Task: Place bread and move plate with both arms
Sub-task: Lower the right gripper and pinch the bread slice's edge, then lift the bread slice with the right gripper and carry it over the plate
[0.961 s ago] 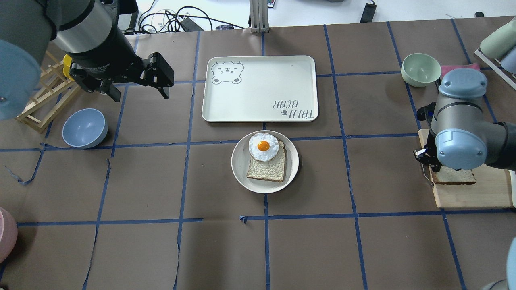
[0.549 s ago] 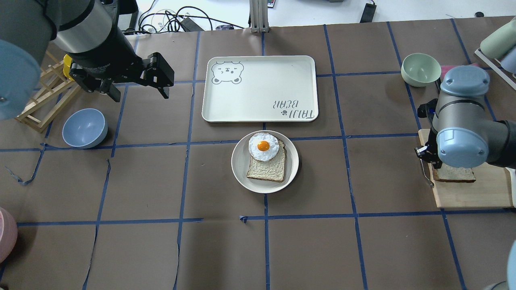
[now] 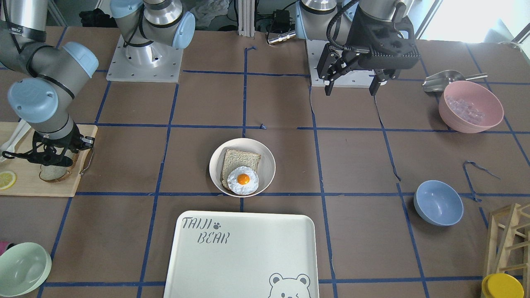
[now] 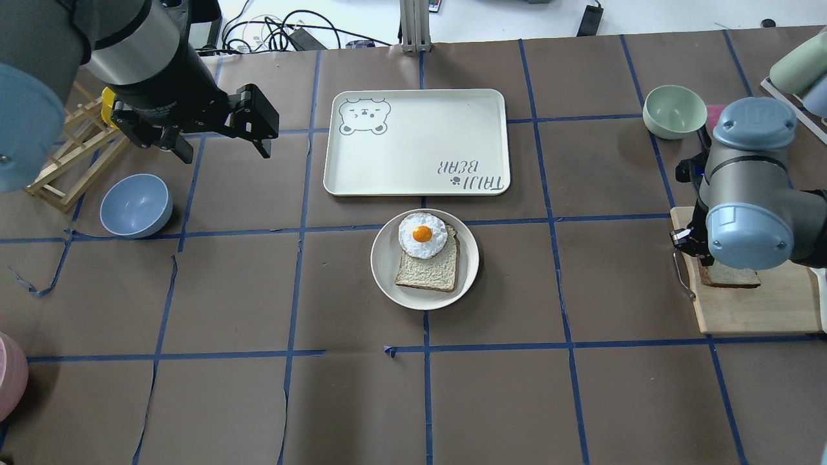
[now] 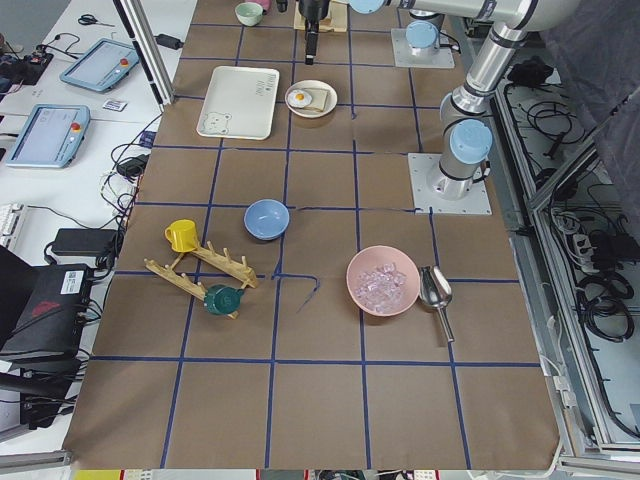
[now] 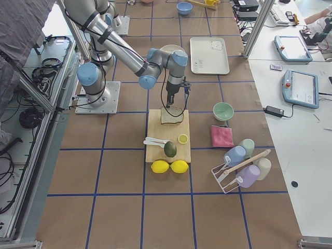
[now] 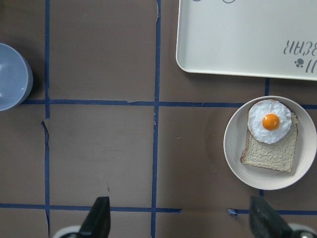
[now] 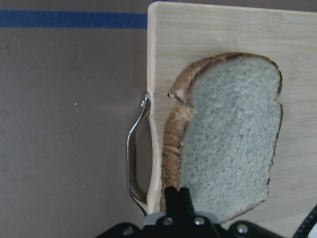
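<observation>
The bread (image 8: 233, 139), a pale slice with a dark crust, is tilted up on one edge over the wooden cutting board (image 4: 756, 310) at the table's right end. My right gripper (image 3: 54, 159) is shut on its edge; one finger (image 8: 178, 198) shows against the crust. The bread also shows in the overhead view (image 4: 730, 278) and the front view (image 3: 51, 174). The cream plate (image 4: 387, 284) sits mid-table and holds a tan slice with a fried egg on it (image 4: 422, 234). My left gripper (image 4: 223, 132) hangs open and empty above the far left of the table.
The white Taiji Bear tray (image 4: 420, 142) lies just beyond the plate. A blue bowl (image 4: 136, 205) and a wooden rack (image 4: 71, 168) are at the left. A mint bowl (image 4: 674, 111) stands beyond the board. A pink bowl (image 3: 470, 106) is near the robot's left.
My right wrist has risen a little, and the bread has shifted with it over the board. The left arm has not moved.
</observation>
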{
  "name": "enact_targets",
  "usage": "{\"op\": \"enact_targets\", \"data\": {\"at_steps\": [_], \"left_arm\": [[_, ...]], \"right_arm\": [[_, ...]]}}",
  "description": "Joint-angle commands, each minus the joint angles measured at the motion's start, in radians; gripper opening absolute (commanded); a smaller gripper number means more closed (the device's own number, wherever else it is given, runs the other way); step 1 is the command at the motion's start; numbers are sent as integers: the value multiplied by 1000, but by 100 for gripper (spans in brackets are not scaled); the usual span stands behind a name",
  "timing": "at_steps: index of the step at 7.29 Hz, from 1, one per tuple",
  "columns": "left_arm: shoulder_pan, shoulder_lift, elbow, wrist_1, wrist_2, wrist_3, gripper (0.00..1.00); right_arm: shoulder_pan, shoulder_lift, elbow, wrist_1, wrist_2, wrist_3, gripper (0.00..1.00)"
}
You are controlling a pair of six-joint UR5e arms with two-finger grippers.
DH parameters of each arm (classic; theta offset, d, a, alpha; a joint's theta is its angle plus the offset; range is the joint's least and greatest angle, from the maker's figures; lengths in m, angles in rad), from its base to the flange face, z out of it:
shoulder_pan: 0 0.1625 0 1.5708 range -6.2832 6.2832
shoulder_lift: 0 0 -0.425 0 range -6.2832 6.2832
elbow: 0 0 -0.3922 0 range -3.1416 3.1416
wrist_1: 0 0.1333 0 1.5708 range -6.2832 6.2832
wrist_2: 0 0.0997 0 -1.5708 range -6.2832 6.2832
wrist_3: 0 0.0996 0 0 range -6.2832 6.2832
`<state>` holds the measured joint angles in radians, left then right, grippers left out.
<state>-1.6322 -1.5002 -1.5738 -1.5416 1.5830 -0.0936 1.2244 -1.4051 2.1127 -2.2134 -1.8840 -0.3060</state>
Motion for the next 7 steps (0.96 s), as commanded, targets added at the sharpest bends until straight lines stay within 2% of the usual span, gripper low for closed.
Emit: {"op": "enact_targets", "data": {"at_steps": [1, 3, 4, 6, 7], "left_arm": [[0, 0, 0, 0, 0, 0, 100], [0, 2, 0, 0, 0, 0, 100], [0, 2, 0, 0, 0, 0, 100], [0, 2, -2, 0, 0, 0, 100], [0, 2, -2, 0, 2, 0, 100]], "right_arm": [[42, -90, -3, 88, -18, 50, 0], [128, -142, -37, 199, -41, 140, 0], [189, -149, -107, 306, -43, 213, 0], [417, -124, -296, 507, -32, 434, 0], [510, -80, -342, 511, -24, 479, 0]]}}
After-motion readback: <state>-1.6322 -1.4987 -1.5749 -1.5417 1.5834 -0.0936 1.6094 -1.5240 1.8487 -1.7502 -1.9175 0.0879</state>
